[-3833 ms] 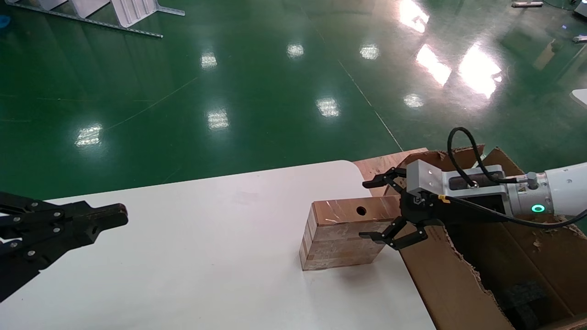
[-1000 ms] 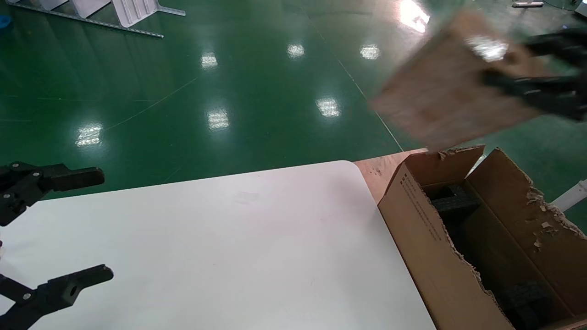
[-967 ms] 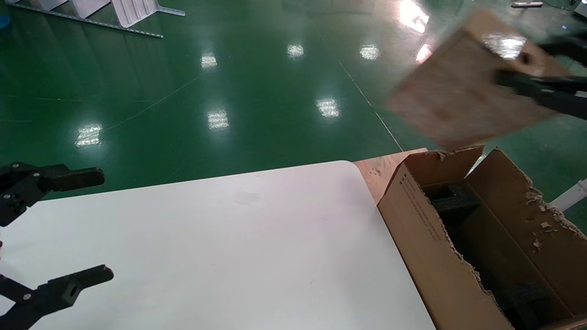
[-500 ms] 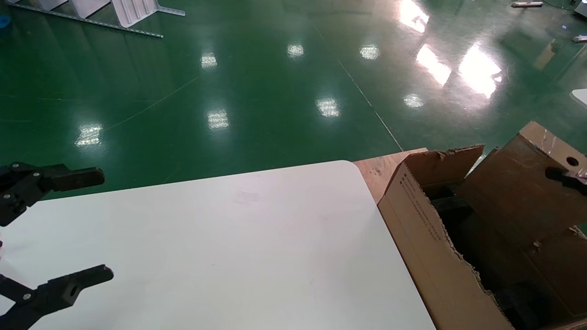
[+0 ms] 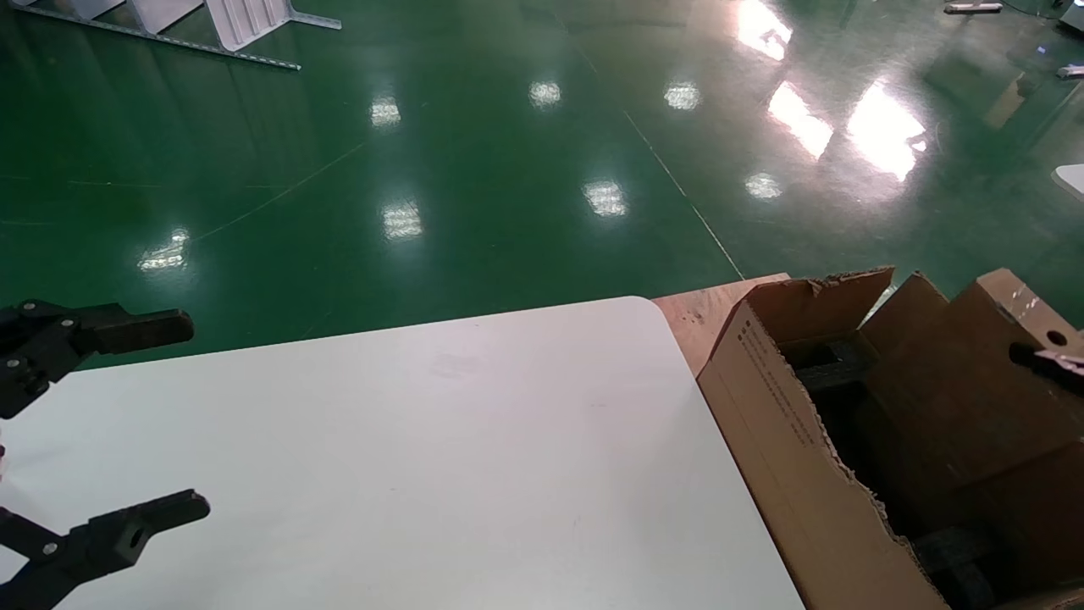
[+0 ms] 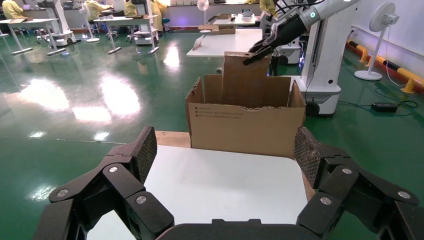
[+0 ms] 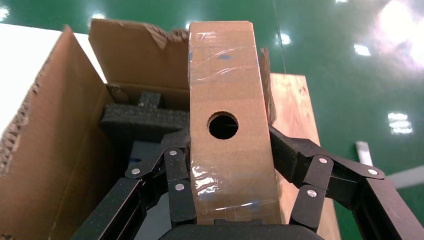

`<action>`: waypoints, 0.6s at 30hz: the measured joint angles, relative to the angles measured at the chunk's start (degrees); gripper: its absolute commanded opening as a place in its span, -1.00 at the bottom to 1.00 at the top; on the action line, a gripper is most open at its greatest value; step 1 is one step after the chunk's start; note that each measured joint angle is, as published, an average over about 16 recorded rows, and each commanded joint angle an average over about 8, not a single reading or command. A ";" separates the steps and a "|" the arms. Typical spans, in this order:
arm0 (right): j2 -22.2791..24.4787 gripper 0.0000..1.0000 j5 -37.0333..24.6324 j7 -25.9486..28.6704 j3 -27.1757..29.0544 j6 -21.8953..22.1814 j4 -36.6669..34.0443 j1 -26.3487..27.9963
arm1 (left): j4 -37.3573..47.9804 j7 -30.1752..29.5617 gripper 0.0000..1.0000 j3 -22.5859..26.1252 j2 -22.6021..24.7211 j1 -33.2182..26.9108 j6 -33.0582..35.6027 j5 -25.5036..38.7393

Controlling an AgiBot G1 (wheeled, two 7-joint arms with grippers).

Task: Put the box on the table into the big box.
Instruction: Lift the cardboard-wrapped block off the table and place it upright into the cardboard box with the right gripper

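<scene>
My right gripper is shut on the small taped box, its pads pressing both sides just below the round hole. In the head view the box hangs tilted, its lower end inside the big box, and only a fingertip of the right gripper shows at the frame edge. The left wrist view shows the box sticking up out of the big box. My left gripper is open and empty over the white table at its left end.
Black foam blocks lie inside the big box, one at its far end. The big box stands on a wooden board off the table's right end. Green floor lies beyond. A white robot base stands behind the big box.
The box was lifted off the table and carried high over the big box; in the last second my right gripper has lowered it into the big box. My left gripper has opened.
</scene>
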 measured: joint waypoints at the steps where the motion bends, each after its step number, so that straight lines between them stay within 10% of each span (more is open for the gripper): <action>1: -0.18 -1.00 0.10 -0.15 0.07 0.38 -0.69 -0.23 | 0.00 0.00 1.00 0.00 0.00 0.00 0.00 0.00; 18: -2.85 -1.00 0.38 -2.82 0.34 5.79 -5.37 -3.91 | 0.00 0.00 1.00 0.01 0.00 0.00 0.00 0.00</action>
